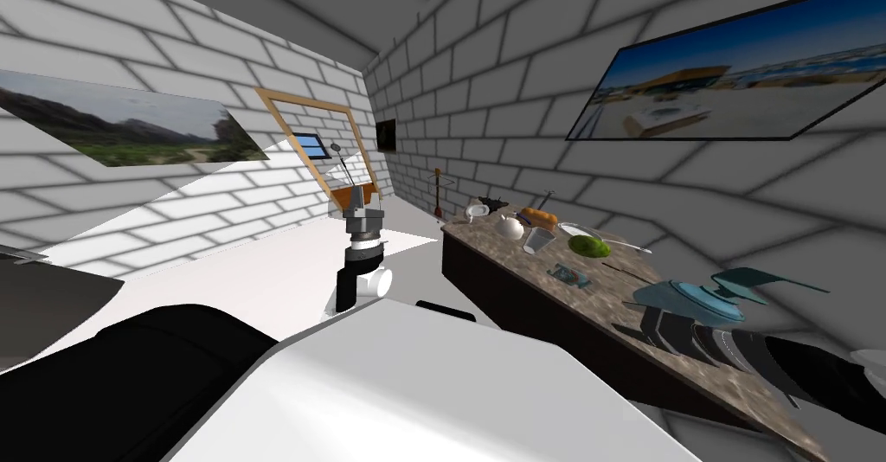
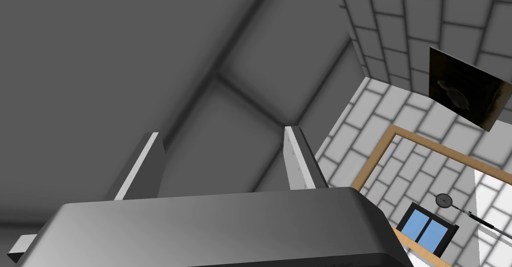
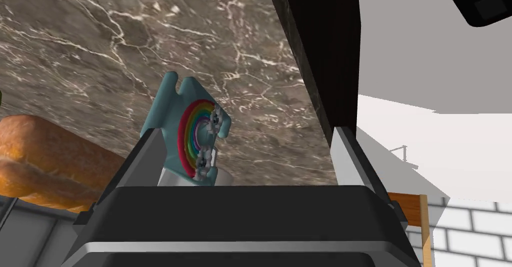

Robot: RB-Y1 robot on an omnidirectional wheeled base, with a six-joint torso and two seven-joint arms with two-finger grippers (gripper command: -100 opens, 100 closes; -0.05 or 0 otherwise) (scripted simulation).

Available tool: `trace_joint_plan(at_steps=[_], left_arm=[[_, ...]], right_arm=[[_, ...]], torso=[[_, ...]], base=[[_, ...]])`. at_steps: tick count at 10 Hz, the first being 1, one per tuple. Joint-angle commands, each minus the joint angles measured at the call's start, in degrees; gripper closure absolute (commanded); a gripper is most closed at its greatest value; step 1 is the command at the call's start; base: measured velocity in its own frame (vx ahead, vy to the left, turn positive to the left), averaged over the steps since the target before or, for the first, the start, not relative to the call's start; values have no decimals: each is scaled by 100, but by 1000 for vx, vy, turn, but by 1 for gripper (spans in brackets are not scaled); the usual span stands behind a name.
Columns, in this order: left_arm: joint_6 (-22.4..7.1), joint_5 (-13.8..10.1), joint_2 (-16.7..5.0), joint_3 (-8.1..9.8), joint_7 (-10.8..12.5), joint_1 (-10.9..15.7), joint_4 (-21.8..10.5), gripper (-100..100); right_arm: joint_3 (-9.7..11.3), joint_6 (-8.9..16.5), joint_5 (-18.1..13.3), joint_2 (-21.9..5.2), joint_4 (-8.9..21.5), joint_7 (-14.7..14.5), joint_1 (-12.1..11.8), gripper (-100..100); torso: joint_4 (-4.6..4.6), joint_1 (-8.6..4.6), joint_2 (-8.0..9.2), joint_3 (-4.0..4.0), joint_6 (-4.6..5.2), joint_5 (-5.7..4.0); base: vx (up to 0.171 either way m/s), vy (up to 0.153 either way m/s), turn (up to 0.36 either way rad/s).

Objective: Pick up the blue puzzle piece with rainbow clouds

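Note:
The blue puzzle piece (image 3: 187, 129) with a rainbow and white clouds lies flat on the brown marble counter (image 3: 90, 44). In the head view the puzzle piece (image 1: 568, 274) is small, mid-counter. My right gripper (image 3: 250, 149) hovers over the counter, open, nothing between its fingers. The piece sits just past the fingertips, close to one finger (image 3: 147, 161) and off the centre of the gap. My right arm (image 1: 779, 362) reaches over the counter's near end. My left arm (image 1: 363, 240) is raised out in front, away from the counter, and its gripper (image 2: 222, 149) is open and empty.
Beyond the piece stand a bread loaf (image 3: 45, 159), a clear cup (image 1: 538, 240), a green fruit (image 1: 589, 246), a white teapot (image 1: 510, 227) and a plate (image 1: 578, 230). A teal lidded object (image 1: 701, 297) sits by my right hand. The counter's dark front edge (image 3: 320, 54) drops to white floor (image 3: 450, 139).

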State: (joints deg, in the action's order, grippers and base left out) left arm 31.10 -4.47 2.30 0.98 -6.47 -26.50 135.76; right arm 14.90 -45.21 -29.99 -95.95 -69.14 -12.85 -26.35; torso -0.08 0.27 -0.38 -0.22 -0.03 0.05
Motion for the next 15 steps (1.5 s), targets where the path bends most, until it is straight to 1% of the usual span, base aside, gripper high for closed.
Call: trace_joint_plan(at_steps=[1,2,3,5,6,9,10,12,13,14,15], left_arm=[[0,0,0,0,0,0,0,0],[0,0,0,1,0,-1,0,0],[0,0,0,0,0,0,0,0],[0,0,0,0,0,0,0,0],[0,0,0,0,0,0,0,0],[0,0,0,0,0,0,0,0],[0,0,0,0,0,-1,0,0],[0,0,0,0,0,0,0,0],[0,0,0,0,0,0,0,0],[0,0,0,1,0,0,0,0],[0,0,0,0,0,0,0,0]], right_arm=[[6,-90,-15,-158,117,-55,-86,-100],[119,-150,-128,-324,233,-60,-101,-100],[119,-150,-128,-324,233,-60,-101,-100],[349,-267,-347,-582,427,-63,-136,-100],[349,-267,-347,-582,427,-63,-136,-100],[700,-434,-648,-807,625,-60,-203,-100],[700,-434,-648,-807,625,-60,-203,-100],[926,-535,-827,-877,701,-55,-254,-100],[926,-535,-827,-877,701,-55,-254,-100],[1031,-581,-907,-898,725,-52,-279,-100],[1212,-657,-1042,-924,753,-45,-323,-100]], torso=[[0,0,0,0,0,0],[1,-6,4,2,6,-1],[1,-7,3,2,3,-2],[2,-3,11,6,2,-1],[-1,2,-2,-1,0,0],[0,-1,2,1,1,-1],[-2,1,-6,-4,3,-1],[1,-5,6,3,4,-3],[0,0,2,1,5,-2],[2,-6,10,5,7,-3],[3,-6,15,8,5,-3]], base=[[88,34,60],[92,32,104],[67,29,82],[93,55,187],[79,29,75],[102,47,178],[103,29,45],[95,40,137],[78,27,74],[67,27,120],[120,37,259]])
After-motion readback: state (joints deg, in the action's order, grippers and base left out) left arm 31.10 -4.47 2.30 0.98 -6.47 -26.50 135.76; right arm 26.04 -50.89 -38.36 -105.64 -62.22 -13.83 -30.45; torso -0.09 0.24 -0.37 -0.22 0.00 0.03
